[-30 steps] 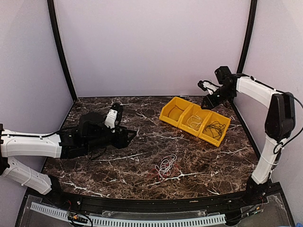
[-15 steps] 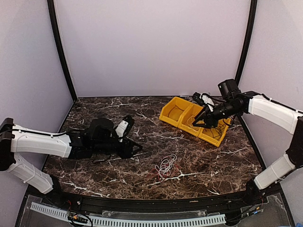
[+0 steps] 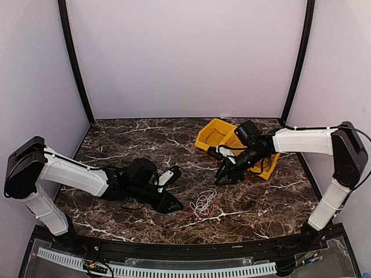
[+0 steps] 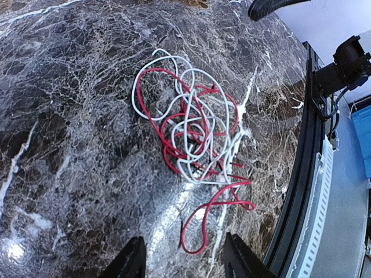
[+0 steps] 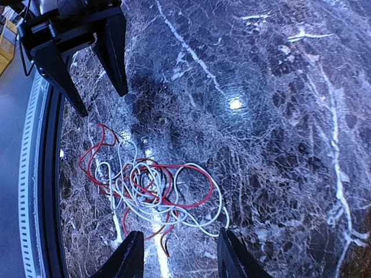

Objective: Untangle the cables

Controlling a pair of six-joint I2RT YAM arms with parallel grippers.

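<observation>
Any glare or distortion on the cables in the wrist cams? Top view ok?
Left wrist: glare streak on the table at the near end of the cables, and the table edge bows from the lens. Right wrist: bright hotspot on bare marble, off the cables. Top: even light, sharp.
</observation>
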